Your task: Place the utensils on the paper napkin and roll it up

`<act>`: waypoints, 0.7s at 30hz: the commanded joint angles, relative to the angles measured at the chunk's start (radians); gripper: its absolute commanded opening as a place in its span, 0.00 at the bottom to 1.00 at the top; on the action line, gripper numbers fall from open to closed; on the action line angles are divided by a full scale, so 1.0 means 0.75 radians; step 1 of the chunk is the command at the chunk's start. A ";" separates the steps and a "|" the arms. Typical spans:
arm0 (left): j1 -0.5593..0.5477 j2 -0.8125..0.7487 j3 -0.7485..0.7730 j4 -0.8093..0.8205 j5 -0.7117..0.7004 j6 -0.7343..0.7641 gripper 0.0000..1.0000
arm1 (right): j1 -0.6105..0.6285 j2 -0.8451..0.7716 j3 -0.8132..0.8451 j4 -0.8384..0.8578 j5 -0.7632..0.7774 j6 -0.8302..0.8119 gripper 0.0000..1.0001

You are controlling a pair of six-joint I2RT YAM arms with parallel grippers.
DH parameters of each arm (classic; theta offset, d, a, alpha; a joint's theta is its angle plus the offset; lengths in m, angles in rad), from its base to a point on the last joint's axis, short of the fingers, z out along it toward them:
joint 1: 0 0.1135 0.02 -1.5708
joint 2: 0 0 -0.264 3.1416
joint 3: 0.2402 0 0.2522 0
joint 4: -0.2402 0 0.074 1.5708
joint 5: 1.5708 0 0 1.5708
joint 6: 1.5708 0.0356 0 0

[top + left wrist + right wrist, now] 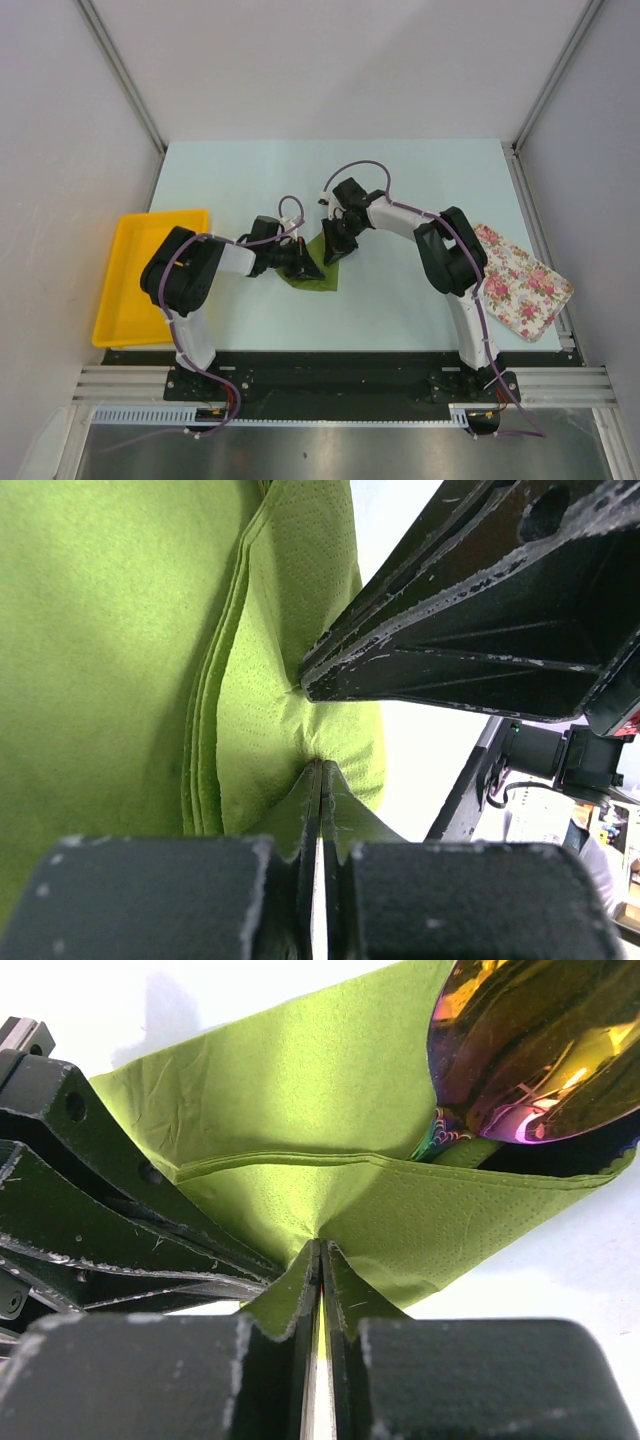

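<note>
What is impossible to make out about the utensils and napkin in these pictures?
Right wrist view: spoon cut by frame edge, handle inside napkin fold.
Top view: left claw and right claw cover the napkin; other utensils hidden.
Left wrist view: napkin layers fill it; no utensil visible.

Overhead view is bright and even under diffuse light, with only faint soft shadows under the arms on the table. Wrist views: fingers at 6 o'clock blurred, napkin sharp. Iridescent glare on spoon head at 1 o'clock. Table blown white.
</note>
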 commanded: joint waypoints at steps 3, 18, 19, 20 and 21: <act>0.004 0.042 -0.053 -0.087 -0.192 0.082 0.01 | 0.003 0.010 -0.026 0.004 -0.006 0.011 0.09; 0.006 0.030 -0.057 -0.079 -0.177 0.080 0.00 | -0.022 -0.066 -0.050 0.084 -0.116 0.136 0.06; 0.006 0.026 -0.057 -0.081 -0.177 0.080 0.00 | -0.014 -0.055 -0.050 0.078 -0.095 0.123 0.06; 0.008 0.022 -0.059 -0.071 -0.173 0.076 0.00 | -0.002 -0.045 -0.050 0.058 -0.077 0.105 0.05; 0.008 0.020 -0.059 -0.067 -0.171 0.074 0.02 | 0.005 -0.023 -0.050 0.051 -0.042 0.083 0.04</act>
